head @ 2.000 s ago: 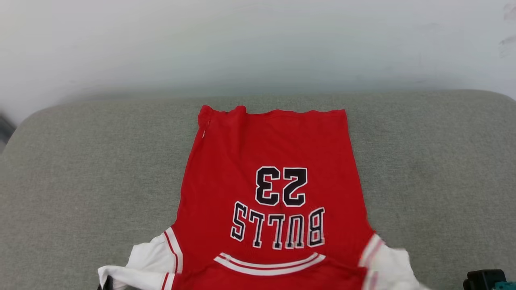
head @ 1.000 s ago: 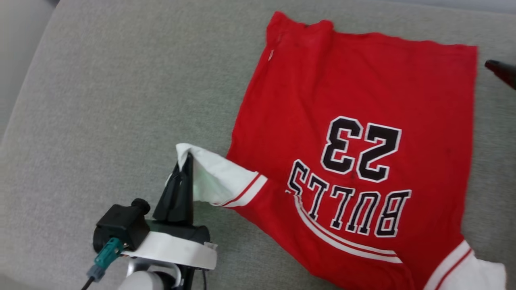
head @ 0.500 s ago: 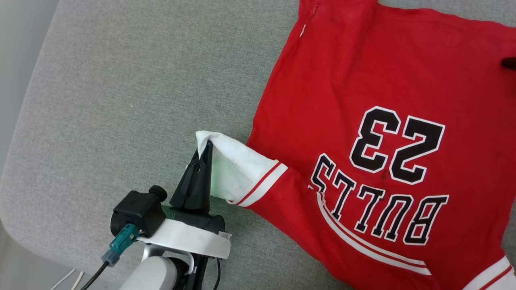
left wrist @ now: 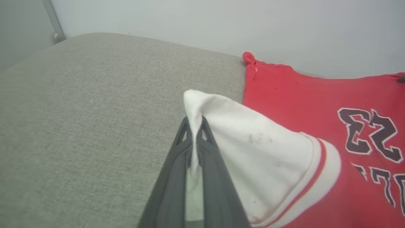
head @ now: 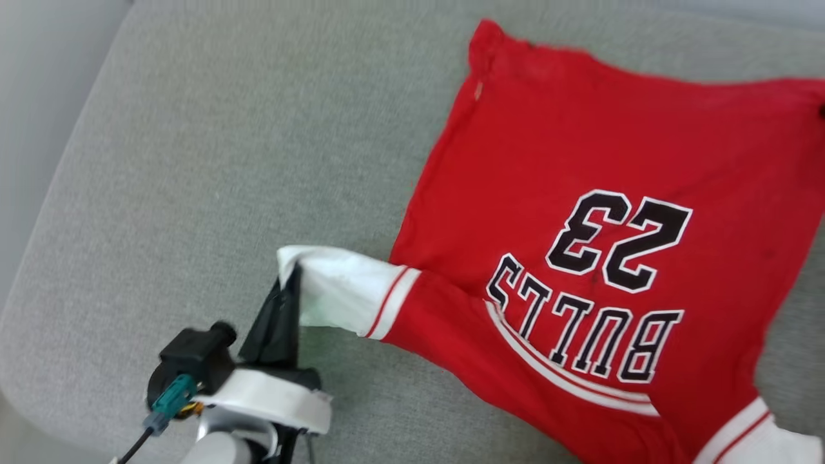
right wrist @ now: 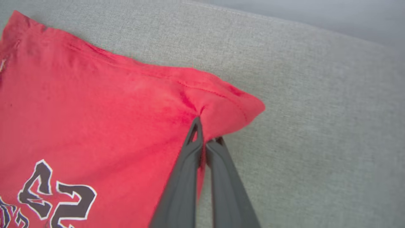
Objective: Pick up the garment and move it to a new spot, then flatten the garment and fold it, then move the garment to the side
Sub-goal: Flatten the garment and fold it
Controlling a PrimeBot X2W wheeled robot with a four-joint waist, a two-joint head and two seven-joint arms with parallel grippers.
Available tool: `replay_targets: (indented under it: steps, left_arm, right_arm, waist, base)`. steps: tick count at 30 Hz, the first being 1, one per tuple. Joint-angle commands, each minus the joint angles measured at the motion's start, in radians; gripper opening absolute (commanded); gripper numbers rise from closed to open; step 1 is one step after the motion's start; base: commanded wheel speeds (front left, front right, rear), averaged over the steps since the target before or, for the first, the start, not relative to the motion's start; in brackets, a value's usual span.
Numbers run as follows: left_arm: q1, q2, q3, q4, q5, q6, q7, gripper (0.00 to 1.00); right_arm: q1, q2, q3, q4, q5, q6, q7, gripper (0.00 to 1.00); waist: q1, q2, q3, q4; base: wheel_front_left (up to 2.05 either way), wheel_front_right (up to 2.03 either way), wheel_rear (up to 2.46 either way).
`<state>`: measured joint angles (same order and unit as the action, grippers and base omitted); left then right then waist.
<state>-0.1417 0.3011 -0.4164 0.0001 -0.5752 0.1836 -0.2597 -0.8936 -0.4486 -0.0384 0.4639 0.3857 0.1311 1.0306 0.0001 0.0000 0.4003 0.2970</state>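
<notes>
1. Garment (head: 580,161) lies printed side up on a grey cushion (head: 213,148), spread over the right half of the head view. Its hem is toward the far side and its neckline toward the robot.
2. On the red body, black white-outlined numerals (head: 619,240) read upside down from the head. Block lettering (head: 580,335) sits just nearer than them, and a curved white stripe (head: 567,380) runs nearer again.
3. One white sleeve (head: 341,290) with red-striped trim stretches out to the left of the body, raised off the cushion like a small tent. A second sleeve (head: 773,441) shows at the lower right corner of the head view.
4. At the raised sleeve's outer edge, the left gripper (head: 291,274) is clamped on the cloth. In the left wrist view, white fabric is pinched between the two dark fingers (left wrist: 172,177), which meet at their tips.
5. At the garment's far hem corner, the right gripper (right wrist: 202,126) is closed on red cloth. In the right wrist view the fabric puckers at the fingertips, and the corner stands a little off the cushion.
6. A dark speck (head: 822,111) at the right edge of the head view, beside that hem corner, may be this gripper's fingertip. Too little of it shows to be sure.
7. Beyond the cushion's far edge is a pale wall (left wrist: 221,25).
</notes>
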Motion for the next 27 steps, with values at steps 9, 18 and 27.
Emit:
replay_targets:
  steps: [9,18,27]
  left_arm:
    - [0.131,0.048,0.063,0.012,-0.051,0.053,0.017,0.00]
    - [0.230,0.100,0.120,-0.013,-0.088,0.096,0.049,0.00]
    - [0.249,0.126,0.131,-0.038,-0.092,0.116,0.077,0.00]
  right_arm:
    - [0.338,-0.101,0.033,-0.201,0.093,-0.001,0.017,0.00]
    - [0.842,-0.035,-0.060,-0.382,0.141,-0.001,0.078,0.00]
    - [1.056,0.115,-0.107,-0.463,0.149,-0.001,0.041,1.00]
  waist:
    - [-0.0001,0.0000,-0.217,-0.161]
    - [-0.0001,0.0000,-0.286,-0.292]
    - [-0.0001,0.0000,-0.295,-0.359]
  base:
    - [0.00,0.00,0.00]
    - [0.00,0.00,0.00]
    - [0.00,0.00,0.00]
